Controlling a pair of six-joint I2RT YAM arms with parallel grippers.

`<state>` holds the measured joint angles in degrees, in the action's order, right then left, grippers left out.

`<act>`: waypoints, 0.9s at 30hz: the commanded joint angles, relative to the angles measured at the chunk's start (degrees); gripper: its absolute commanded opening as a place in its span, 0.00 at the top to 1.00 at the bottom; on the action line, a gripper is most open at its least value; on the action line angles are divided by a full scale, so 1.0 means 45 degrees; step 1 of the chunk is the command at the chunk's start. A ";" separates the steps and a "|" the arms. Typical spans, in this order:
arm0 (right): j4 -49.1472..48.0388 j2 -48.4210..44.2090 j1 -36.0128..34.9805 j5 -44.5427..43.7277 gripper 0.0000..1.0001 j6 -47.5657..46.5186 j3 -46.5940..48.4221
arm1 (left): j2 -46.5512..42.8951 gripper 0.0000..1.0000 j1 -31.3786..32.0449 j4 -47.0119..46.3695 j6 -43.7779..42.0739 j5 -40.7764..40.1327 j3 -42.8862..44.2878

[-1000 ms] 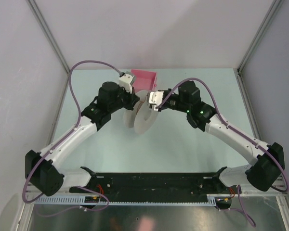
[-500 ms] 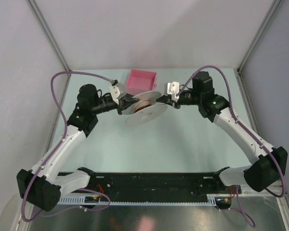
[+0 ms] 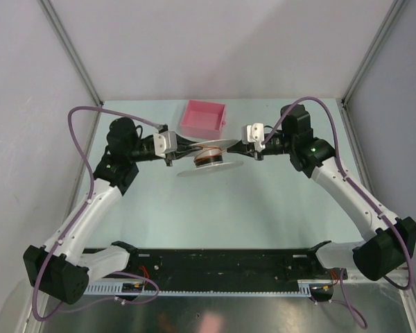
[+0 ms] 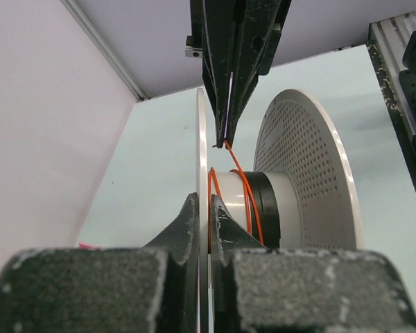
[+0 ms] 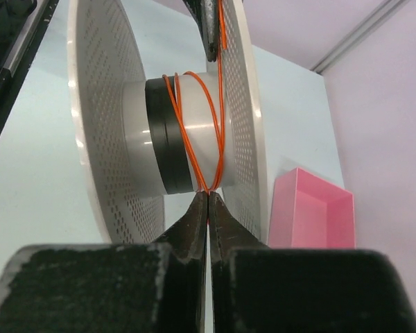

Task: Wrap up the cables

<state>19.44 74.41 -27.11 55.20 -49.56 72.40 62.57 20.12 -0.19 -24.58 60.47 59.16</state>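
Note:
A white spool (image 3: pixel 209 154) with two perforated flanges hangs between my grippers above the table. The thin orange cable (image 5: pixel 194 132) runs in a few loose turns round the spool's hub (image 5: pixel 163 139); it also shows in the left wrist view (image 4: pixel 244 187). My left gripper (image 3: pixel 182 147) is shut on the edge of one flange (image 4: pixel 202 139), which sits between its jaws (image 4: pixel 202 202). My right gripper (image 3: pixel 234 148) is shut on the cable where two strands meet at its tips (image 5: pixel 208 196). In the left wrist view, the right gripper's tips (image 4: pixel 223 135) pinch the cable between the flanges.
A pink open box (image 3: pixel 204 118) stands on the table just behind the spool, also in the right wrist view (image 5: pixel 312 208). Grey walls with metal frame posts close the table's back and sides. A black rail (image 3: pixel 215 267) runs along the near edge.
Both arms swung outward and the spool turned between the grippers so that its flanges, still on edge, now face front and back. In the last half second its flanges turned a little more upright.

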 commanded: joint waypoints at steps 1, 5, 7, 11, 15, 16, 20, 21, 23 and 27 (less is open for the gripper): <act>-0.0461 -0.0400 0.1016 -0.1656 1.00 -0.0483 -0.0229 | -0.0935 1.00 0.0190 0.0109 -0.1592 0.1091 0.0505; -0.1054 -0.0451 0.1128 -0.2128 1.00 -0.0287 -0.0559 | -0.1161 1.00 0.0746 0.0118 -0.2889 0.0587 0.0204; -0.1624 -0.0518 0.1154 -0.2549 1.00 -0.0025 -0.0820 | -0.1147 1.00 0.1140 0.0114 -0.3745 0.0157 0.0070; -0.2750 -0.0729 0.1176 -0.3870 1.00 0.0338 -0.1675 | -0.0705 1.00 0.2045 0.0119 -0.6126 -0.0912 -0.0126; -0.4265 -0.0810 0.1330 -0.5492 1.00 0.0643 -0.2676 | 0.0562 1.00 0.2533 0.0115 -0.8489 -0.1434 0.0372; -0.4703 -0.0763 0.1412 -0.5901 1.00 0.0848 -0.2869 | 0.1083 1.00 0.2615 -0.0088 -0.8887 -0.1498 0.0683; -0.6244 -0.0410 0.1884 -0.7345 1.00 0.1915 -0.3339 | 0.2949 1.00 0.2962 -0.1003 -1.0268 -0.1843 0.1701; -0.6591 -0.0289 0.2031 -0.7589 1.00 0.2206 -0.3445 | 0.3400 1.00 0.3054 -0.1262 -1.0577 -0.1917 0.1953; -0.7207 0.0021 0.2307 -0.7997 1.00 0.2742 -0.3607 | 0.4416 1.00 0.3235 -0.1691 -1.0896 -0.2076 0.2567; -0.8381 0.0711 0.2866 -0.8612 1.00 0.3918 -0.3840 | 0.6248 1.00 0.3599 -0.2544 -1.1905 -0.2257 0.3685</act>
<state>-6.90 74.96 -18.46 29.82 -37.69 55.53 86.67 33.69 -5.56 -70.02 46.04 70.00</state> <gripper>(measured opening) 0.009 0.047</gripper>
